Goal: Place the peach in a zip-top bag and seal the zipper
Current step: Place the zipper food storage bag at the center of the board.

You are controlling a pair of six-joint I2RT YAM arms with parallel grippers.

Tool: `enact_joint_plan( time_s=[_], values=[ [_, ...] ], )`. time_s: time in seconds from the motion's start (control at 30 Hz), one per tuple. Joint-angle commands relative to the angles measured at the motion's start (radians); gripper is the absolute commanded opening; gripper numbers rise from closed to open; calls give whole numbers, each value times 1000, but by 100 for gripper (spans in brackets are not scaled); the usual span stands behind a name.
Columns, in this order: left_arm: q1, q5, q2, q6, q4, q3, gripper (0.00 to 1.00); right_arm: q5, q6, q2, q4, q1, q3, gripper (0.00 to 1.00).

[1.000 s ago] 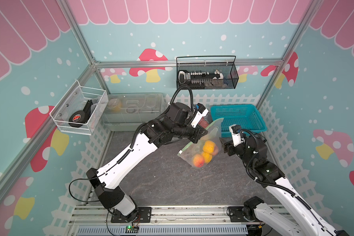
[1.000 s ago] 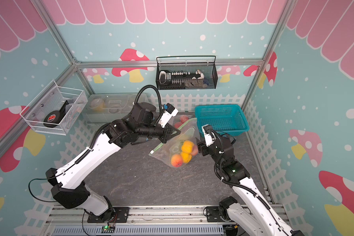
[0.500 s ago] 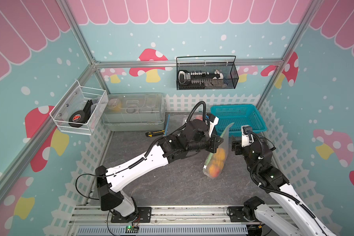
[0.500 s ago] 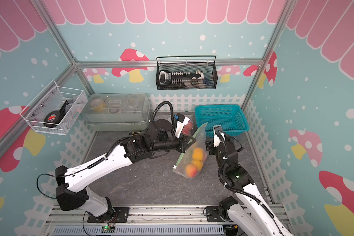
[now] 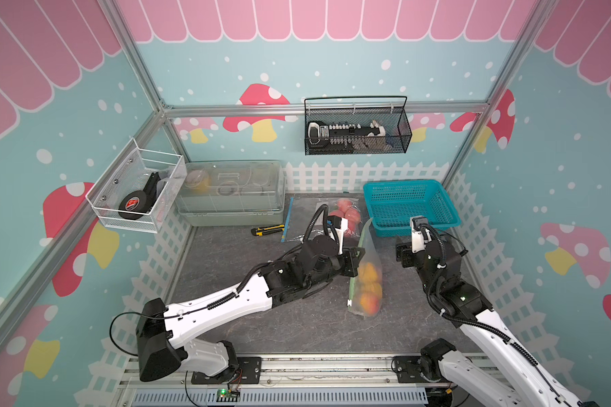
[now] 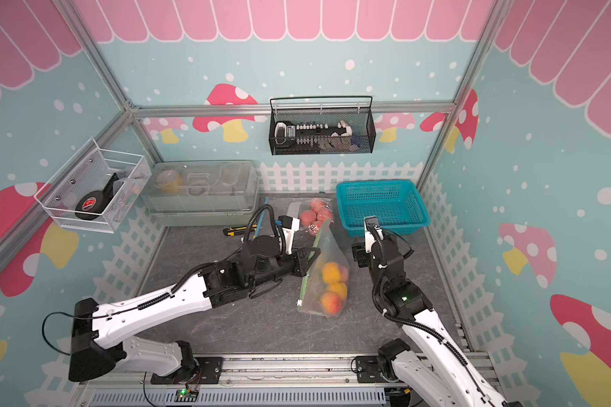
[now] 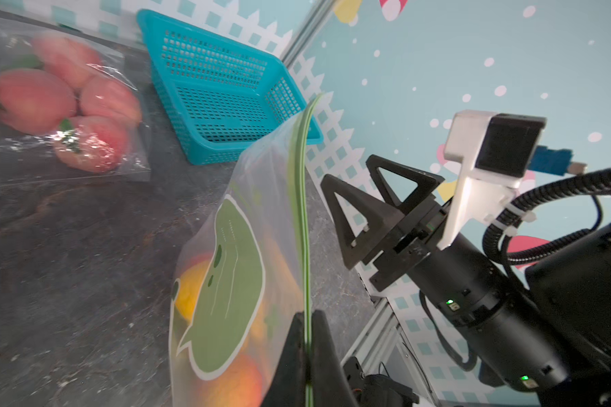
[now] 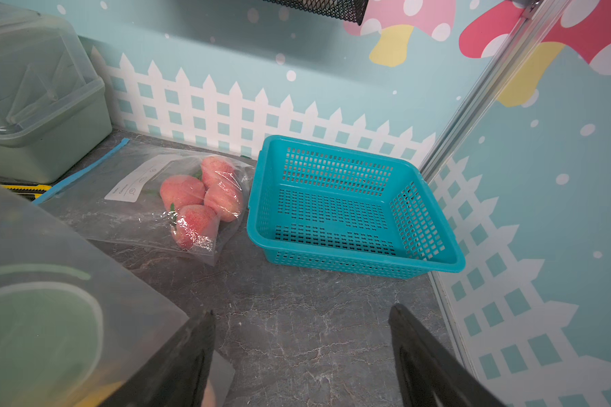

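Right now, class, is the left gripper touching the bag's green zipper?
Touching. The left wrist view shows the left gripper shut on the green zipper, the strip pinched between its fingers.

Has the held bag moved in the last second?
Yes. The zip-top bag in the left end effector moved toward the robot's base, from beside the teal basket to mostly past its near edge.

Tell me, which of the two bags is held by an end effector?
The green-zipper bag: the left end effector grips it and holds it upright. The blue-zipper bag lies flat, untouched.
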Motion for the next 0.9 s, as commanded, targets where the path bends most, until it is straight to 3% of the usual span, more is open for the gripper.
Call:
enact_joint_plan(
  time_s=[0.0,0.37,0.7,0.87],
  values=[
    [11,-130,-70,34,23,-85,0,-19,22,15,1,-2,37,79],
    [131,-96,-175,152,34,-339,0,-41,33,54,2,-3,46,79],
    [210,-219,-208,221,5,-474,0,-53,31,64,1,-3,46,79],
    [268,-226,-221,230,4,-524,0,-56,27,65,-1,-4,46,79]
  ],
)
